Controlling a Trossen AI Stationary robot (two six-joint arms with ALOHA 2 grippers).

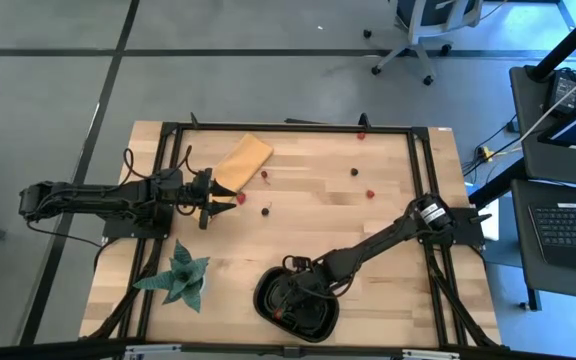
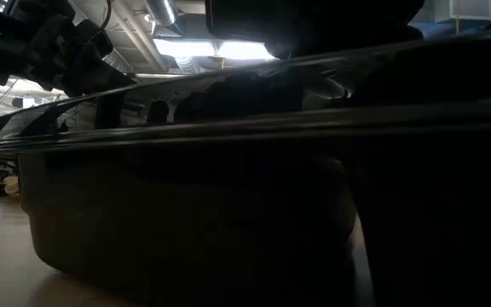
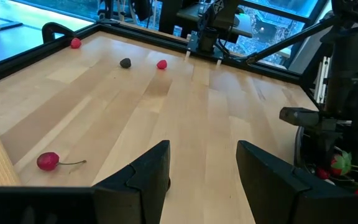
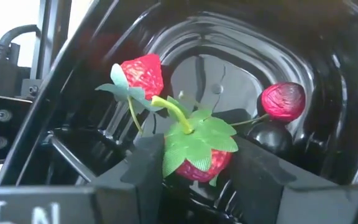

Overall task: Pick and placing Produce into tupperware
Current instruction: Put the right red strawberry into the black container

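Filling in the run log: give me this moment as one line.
left gripper: open, near cloth | right gripper: over tray, strawberry between fingers | loose berries on table

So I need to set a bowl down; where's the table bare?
Bare: the wood between the plant, the tray and the loose berries. Crowded: around the cloth and left gripper; the right gripper fills the tray.
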